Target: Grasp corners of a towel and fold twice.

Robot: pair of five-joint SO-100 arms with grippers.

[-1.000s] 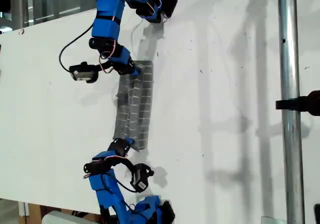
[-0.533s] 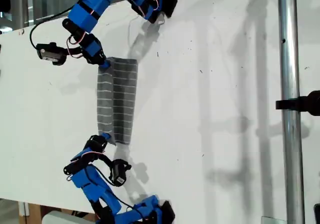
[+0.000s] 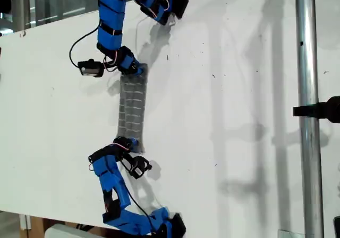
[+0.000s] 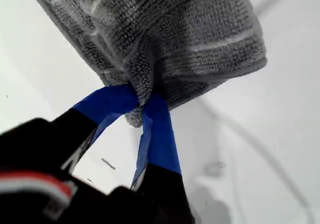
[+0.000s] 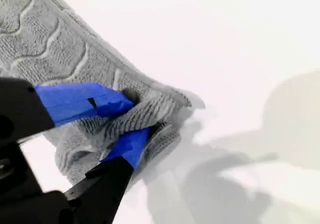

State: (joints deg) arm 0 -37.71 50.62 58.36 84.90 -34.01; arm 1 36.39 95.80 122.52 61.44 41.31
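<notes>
Both hands clamped on towel (image 3: 132, 106) corners, first hand (image 4: 141, 104), second hand (image 5: 134, 118).

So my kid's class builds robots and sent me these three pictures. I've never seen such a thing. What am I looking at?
One picture is taken from above a white table. Two blue robot arms reach in, one from that picture's top and one from its bottom. Between them lies a grey striped towel, bunched into a narrow strip. The other two pictures come from small cameras mounted on the arms, each looking along its own claw. In one, my first claw pinches a gathered bit of the towel's edge between blue-taped fingers. In the other, my second claw pinches the towel near a corner. These close-ups alone don't tell me which arm is which. The metal pole is just a stand.
</notes>
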